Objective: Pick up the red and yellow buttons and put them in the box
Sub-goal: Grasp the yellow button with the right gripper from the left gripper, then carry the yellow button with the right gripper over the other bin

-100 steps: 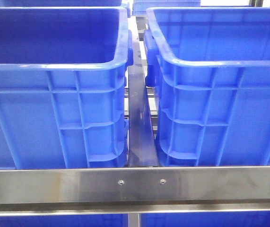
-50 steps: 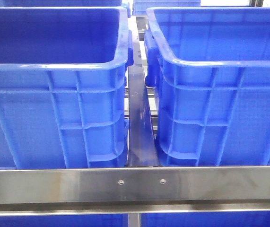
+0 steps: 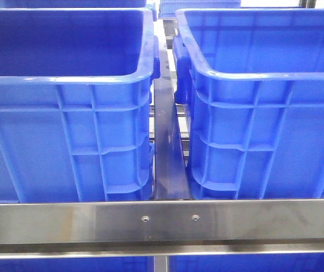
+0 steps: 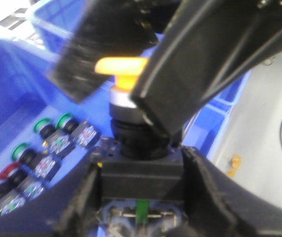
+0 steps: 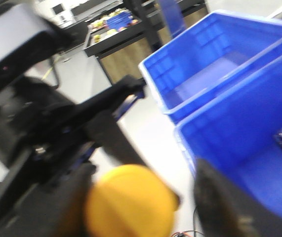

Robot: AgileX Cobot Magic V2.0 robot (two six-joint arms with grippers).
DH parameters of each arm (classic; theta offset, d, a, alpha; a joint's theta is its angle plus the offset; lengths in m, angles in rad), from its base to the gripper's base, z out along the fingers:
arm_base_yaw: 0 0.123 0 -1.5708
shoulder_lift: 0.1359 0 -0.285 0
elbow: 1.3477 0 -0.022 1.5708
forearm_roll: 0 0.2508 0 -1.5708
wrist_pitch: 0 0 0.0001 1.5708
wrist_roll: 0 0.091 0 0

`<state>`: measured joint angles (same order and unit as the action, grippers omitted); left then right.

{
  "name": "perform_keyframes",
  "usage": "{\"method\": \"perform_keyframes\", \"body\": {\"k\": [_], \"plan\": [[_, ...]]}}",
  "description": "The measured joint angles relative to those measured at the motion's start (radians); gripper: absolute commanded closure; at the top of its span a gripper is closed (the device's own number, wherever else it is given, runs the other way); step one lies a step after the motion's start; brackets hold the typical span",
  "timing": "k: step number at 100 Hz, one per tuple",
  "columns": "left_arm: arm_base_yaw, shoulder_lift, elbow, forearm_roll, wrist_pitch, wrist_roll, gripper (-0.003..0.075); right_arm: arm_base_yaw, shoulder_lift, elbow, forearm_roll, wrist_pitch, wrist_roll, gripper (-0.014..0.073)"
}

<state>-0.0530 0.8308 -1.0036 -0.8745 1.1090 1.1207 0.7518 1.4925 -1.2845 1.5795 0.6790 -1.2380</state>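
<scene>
Between your left gripper [image 4: 141, 148] jaws sits a pinched yellow button [image 4: 122, 66], above the blue crate [image 4: 17, 94]; right gripper [image 5: 145, 207] spread around its cap.

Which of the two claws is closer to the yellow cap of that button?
Right. The right gripper straddles the yellow button at its cap; the left gripper clasps the black base at the button's other end.
</scene>
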Motion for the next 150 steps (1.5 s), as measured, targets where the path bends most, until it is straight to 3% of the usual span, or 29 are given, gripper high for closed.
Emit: {"method": "perform_keyframes", "body": {"k": [9,16,28,35,47,62,71,93,109,150], "plan": [[0.002,0.002,0.002,0.001,0.0,0.0,0.0738,0.003,0.0,0.0,0.0,0.012,0.0,0.0531],[0.002,0.002,0.002,0.001,0.0,0.0,0.0738,0.003,0.0,0.0,0.0,0.012,0.0,0.0609],[0.002,0.002,0.002,0.001,0.0,0.0,0.073,0.003,0.0,0.0,0.0,0.012,-0.001,0.0631],[0.002,0.002,0.002,0.001,-0.004,0.0,0.0682,0.003,0.0,0.0,0.0,0.012,-0.001,0.0631],[0.002,0.002,0.002,0.001,-0.008,0.0,0.0506,0.003,0.0,-0.002,0.001,0.005,-0.001,0.0631],[0.002,0.002,0.002,-0.004,-0.02,0.0,0.0166,0.003,0.0,-0.002,0.001,-0.005,-0.001,0.0631],[0.002,0.002,0.002,-0.008,-0.029,0.0,0.006,0.001,0.002,-0.002,0.001,-0.022,-0.001,0.0631],[0.002,0.0,0.002,-0.008,-0.054,-0.002,0.006,-0.012,0.004,-0.002,0.001,-0.081,-0.003,0.0631],[0.002,-0.031,0.002,0.031,-0.117,-0.054,0.006,-0.08,-0.023,-0.002,0.001,-0.098,-0.003,0.0631],[0.002,-0.313,0.19,0.306,-0.468,-0.405,0.006,-0.301,-0.165,0.102,-0.019,-0.065,-0.005,0.0631]]}}
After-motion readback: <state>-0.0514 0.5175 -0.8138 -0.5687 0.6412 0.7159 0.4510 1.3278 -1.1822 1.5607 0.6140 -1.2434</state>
